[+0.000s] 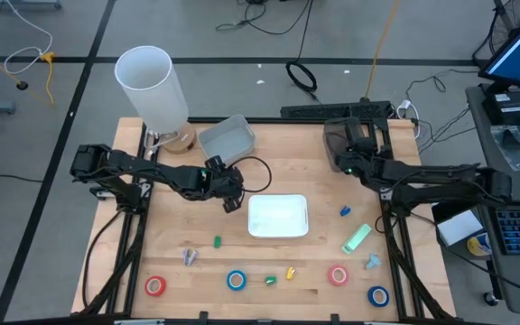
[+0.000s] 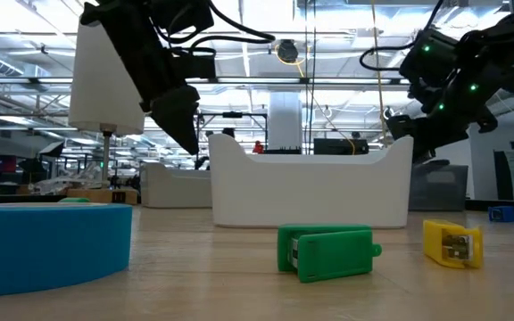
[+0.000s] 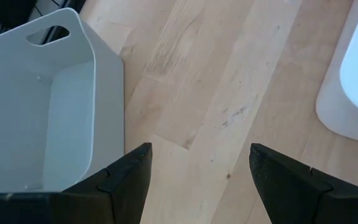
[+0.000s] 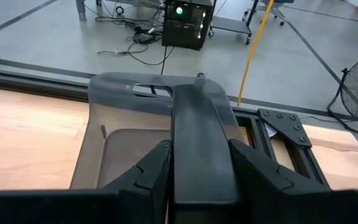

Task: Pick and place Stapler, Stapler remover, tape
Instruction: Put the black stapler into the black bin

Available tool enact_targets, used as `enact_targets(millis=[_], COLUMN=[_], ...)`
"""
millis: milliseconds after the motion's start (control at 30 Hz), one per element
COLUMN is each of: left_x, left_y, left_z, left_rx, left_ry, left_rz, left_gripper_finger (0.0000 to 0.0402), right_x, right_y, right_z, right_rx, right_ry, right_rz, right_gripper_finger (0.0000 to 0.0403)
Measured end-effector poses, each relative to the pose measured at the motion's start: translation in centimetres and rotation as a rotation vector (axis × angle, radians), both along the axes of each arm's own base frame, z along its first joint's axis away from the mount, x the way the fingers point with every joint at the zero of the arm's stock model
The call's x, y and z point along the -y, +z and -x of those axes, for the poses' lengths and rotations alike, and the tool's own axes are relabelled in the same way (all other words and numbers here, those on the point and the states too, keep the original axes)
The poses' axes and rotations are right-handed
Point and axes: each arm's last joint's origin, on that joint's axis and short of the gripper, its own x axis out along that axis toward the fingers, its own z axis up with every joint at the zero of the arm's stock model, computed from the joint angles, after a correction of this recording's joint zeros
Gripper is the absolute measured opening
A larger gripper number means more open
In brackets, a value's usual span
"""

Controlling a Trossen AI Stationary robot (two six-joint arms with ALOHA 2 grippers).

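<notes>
Black stapler (image 4: 201, 149) clamped lengthwise in right gripper (image 4: 197, 186), right over smoky bin (image 4: 114, 149). Left gripper (image 3: 197, 180) wide open, empty, beside grey bin (image 3: 36, 124); tape rolls (image 1: 155, 285) well off toward front.

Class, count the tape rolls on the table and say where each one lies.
4, along the table's near edge: red roll far left, blue roll left of centre, red roll right, blue roll far right. None appears hidden.
</notes>
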Motion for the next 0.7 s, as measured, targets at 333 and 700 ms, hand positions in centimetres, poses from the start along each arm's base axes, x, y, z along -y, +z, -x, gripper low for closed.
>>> enact_targets(millis=[333, 700], left_x=[0.7, 1.0], left_y=[0.0, 0.0], left_z=[0.0, 0.0], left_rx=[-0.001, -0.001], left_ry=[-0.026, -0.035], left_rz=[-0.001, -0.001], left_gripper_finger=[0.0269, 0.0269], right_x=[0.4, 0.1], right_y=[-2.4, -3.9], right_z=[-0.1, 0.5], right_rx=[0.017, 0.129], right_ry=[-0.067, -0.096], right_rz=[-0.009, -0.013], right_gripper_finger=[0.0130, 0.0130])
